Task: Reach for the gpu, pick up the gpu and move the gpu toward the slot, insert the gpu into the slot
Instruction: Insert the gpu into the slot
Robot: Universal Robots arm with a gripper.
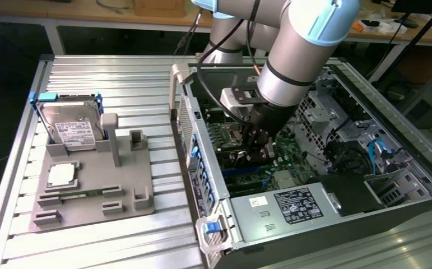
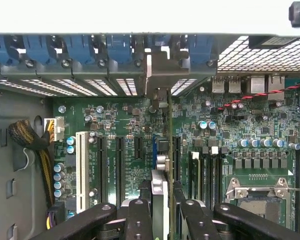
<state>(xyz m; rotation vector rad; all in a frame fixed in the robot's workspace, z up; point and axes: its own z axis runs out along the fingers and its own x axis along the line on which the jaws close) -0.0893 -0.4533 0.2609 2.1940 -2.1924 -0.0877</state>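
We judge insertion underway: at the exterior view's center, inside the computer case (image 1: 203, 168), our gripper (image 2: 163, 215) clenches the gpu (image 2: 159, 182) edge-on above the slot (image 2: 154, 150); seating needs square, even pressure.

gpu (image 2: 159, 182) 1 | hard drive (image 1: 70, 126) 1 | memory stick (image 1: 81, 194) 1 | computer case (image 1: 200, 168) 1

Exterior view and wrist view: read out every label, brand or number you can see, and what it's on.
No text can be read.
Hard drive white label: print too small.
Power supply black label: too small.
Motherboard white lettering: too small.
The gpu between the jaws: edge-on, no print seen.
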